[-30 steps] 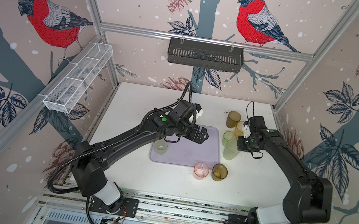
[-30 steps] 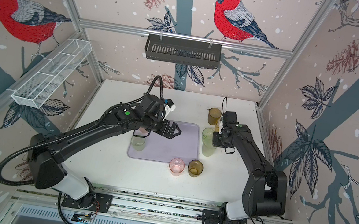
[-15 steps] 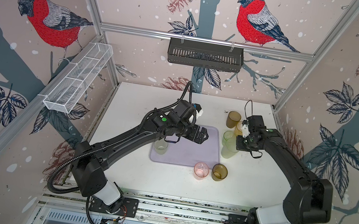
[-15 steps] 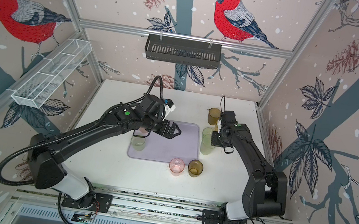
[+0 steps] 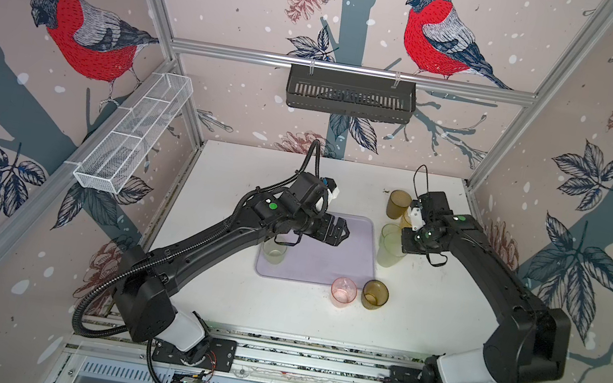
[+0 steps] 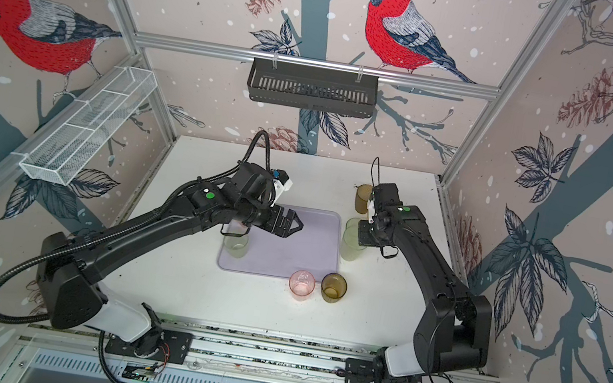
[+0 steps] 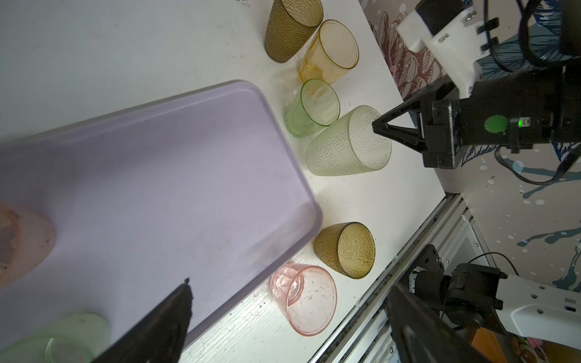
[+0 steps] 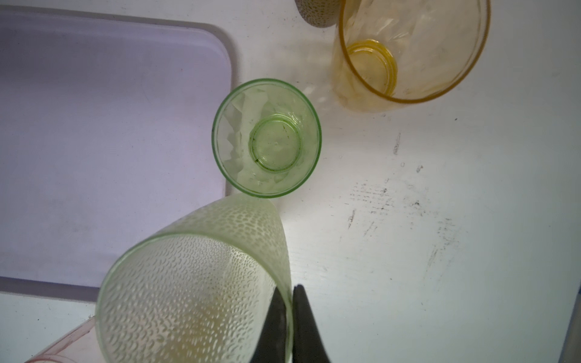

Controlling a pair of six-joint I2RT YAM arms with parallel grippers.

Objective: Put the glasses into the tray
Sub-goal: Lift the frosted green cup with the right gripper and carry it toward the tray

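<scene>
In the left wrist view the right gripper is closed on the rim of the frosted green glass, one finger inside the wall and one outside. The glass is just beside the edge of the lilac tray. Whether its base is off the table cannot be told.

In the right wrist view a bright green glass almost touches the held one. The step seems to be carrying the frosted glass into the tray. It is better to lift straight up first, then cross the low rim slowly, because such a pinch lets the glass swing.

In both top views the left gripper hangs over the tray at the centre of the frame, fingers wide and empty; the glass should land clear of it. The table is white and scuffed. Bird wallpaper is all around, with a black basket at upper centre.
</scene>
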